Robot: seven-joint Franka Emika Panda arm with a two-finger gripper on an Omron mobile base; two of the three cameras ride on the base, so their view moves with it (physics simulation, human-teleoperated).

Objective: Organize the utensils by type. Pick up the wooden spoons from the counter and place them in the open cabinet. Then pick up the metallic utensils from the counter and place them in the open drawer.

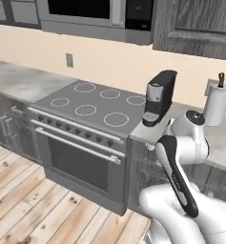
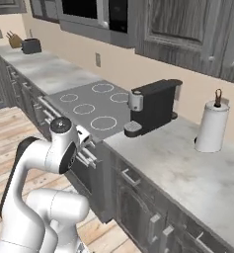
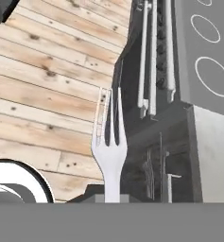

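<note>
A thin silver fork (image 3: 109,156), one of the metallic utensils, sticks out from between the fingers of my gripper (image 3: 111,197), which is shut on its handle. The tines point away from the hand, over the wooden floor (image 3: 47,80) beside the stove front. The grey marbled counter (image 2: 187,168) runs to the right of the stove and shows at the hand view's lower right. Dark grey wall cabinet (image 2: 187,29) doors above it stand shut. The wooden spoons and the open drawer are out of view.
A stove (image 1: 93,107) with a silver oven handle (image 3: 153,52) sits left of the counter. A black coffee machine (image 2: 153,106) and a paper towel roll (image 2: 212,126) stand on the counter. A microwave (image 1: 86,12) hangs above the stove. Shut drawer fronts (image 2: 131,177) line the base units.
</note>
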